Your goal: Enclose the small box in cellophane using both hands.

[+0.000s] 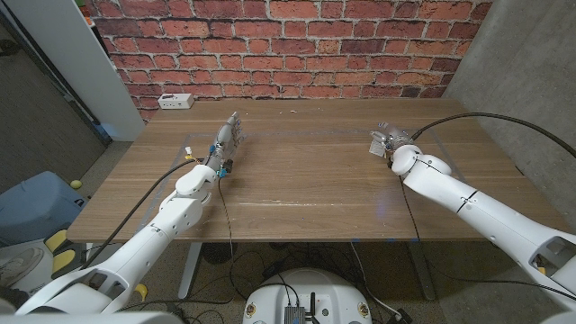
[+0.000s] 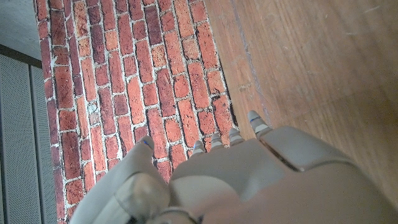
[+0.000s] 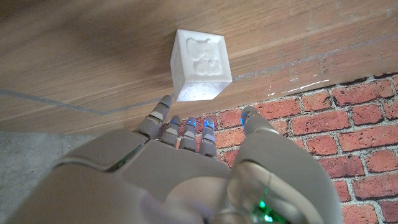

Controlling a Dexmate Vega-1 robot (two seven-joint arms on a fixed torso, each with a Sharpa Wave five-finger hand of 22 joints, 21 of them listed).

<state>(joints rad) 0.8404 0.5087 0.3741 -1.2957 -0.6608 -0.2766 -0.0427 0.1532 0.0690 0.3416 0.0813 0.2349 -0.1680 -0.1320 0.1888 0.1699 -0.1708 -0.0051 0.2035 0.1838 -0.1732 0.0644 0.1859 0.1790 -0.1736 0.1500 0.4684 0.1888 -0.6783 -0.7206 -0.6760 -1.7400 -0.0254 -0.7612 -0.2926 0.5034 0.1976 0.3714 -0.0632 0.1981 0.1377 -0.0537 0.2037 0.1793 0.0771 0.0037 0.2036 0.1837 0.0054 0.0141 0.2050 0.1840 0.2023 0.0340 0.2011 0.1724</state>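
The small white box [image 3: 200,65] sits on the tabletop [image 1: 306,180] just past the right hand [image 3: 205,168], whose fingers are spread and hold nothing. The left hand [image 1: 227,139] is farther off, empty too.

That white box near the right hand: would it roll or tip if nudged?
The box looks cube-shaped with flat faces, so it would probably slide, not roll. It seems small beside the right hand, so likely light. On the smooth table it may skid away.

Red brick wall [image 1: 288,45] behind wooden table [image 1: 297,189].
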